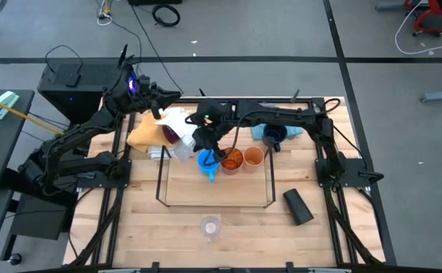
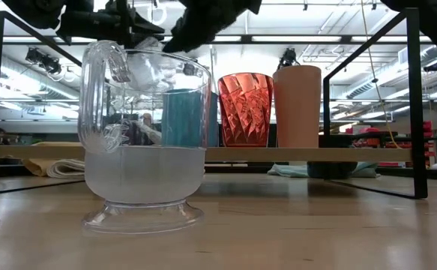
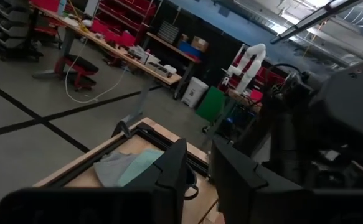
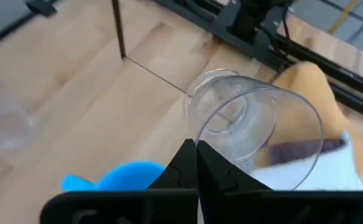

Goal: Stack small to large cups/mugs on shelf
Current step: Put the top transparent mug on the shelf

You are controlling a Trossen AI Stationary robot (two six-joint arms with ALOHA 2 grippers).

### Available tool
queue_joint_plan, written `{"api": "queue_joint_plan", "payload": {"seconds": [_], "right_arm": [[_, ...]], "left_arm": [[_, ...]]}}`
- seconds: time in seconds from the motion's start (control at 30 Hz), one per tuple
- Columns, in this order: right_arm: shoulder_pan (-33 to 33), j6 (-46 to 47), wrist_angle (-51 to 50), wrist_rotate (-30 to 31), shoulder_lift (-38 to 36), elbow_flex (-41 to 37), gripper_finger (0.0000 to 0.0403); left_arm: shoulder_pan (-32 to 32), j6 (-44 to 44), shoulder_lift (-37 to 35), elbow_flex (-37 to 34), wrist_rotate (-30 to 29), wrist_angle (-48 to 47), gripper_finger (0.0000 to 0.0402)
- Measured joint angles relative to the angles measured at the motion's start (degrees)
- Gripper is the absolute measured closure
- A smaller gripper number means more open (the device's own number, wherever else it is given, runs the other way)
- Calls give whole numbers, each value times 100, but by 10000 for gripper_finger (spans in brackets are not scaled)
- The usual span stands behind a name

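On the black wire shelf (image 1: 160, 182) a light-blue mug (image 1: 208, 163), an amber-orange tumbler (image 1: 232, 159) and a small orange cup (image 1: 253, 157) stand in a row. My right gripper (image 1: 204, 140) reaches over the shelf's far left corner, shut on a clear cup (image 4: 256, 124). My left gripper (image 1: 167, 97) hovers level at the far left with its fingers (image 3: 172, 168) apart and nothing between them. A purple tumbler (image 1: 173, 136) lies on the cloths. A navy mug (image 1: 274, 136), a black cup (image 1: 298, 206) and a clear mug (image 2: 143, 135) sit on the table. My right gripper has the clear cup by its rim (image 4: 201, 138), the thin wall pinched between the two fingertips. The fingers slant down from the table's right side. The cup is tipped nearly onto its side, mouth toward the gripper, and in the low view it shows above the tabletop.
Yellow (image 1: 143, 135) and white (image 1: 177, 121) cloths are heaped left of the shelf, under the held cup. A blue cloth (image 1: 290, 133) lies at the far right under the navy mug. The shelf's near half and the table's front strip show bare wood.
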Motion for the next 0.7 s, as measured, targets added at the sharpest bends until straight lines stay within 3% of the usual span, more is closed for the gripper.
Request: {"api": "queue_joint_plan", "payload": {"seconds": [0.27,0.53,0.7], "right_arm": [[-5,31,-300,188,271,248,403],[-3,55,-938,209,1094,1844,403],[4,33,-1324,218,1036,1550,403]], "left_arm": [[0,-49,0,0,327,-32,326],[0,-5,0,0,331,-71,318],[-2,-5,2,0,398,-89,319]]}}
